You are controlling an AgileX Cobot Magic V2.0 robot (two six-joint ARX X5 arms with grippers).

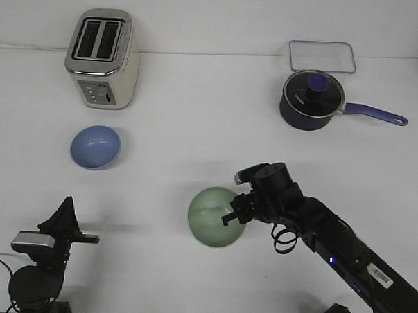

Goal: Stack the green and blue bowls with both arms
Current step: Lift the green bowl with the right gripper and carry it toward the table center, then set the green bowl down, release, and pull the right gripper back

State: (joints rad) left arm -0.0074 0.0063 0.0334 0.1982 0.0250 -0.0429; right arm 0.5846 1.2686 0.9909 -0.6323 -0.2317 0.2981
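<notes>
The pale green bowl (212, 216) is at the middle front of the table. My right gripper (234, 214) is at its right rim, with the fingers closed over the edge. The bowl looks tilted and a little off the table. The periwinkle blue bowl (95, 147) sits upright on the table at the left, in front of the toaster, with nothing touching it. My left gripper (67, 207) is at the front left corner, well in front of the blue bowl. Its fingers come together in a point and hold nothing.
A cream and silver toaster (102, 58) stands at the back left. A dark navy saucepan (310, 100) with a lid and long handle is at the back right, with a clear rectangular lid (322, 56) behind it.
</notes>
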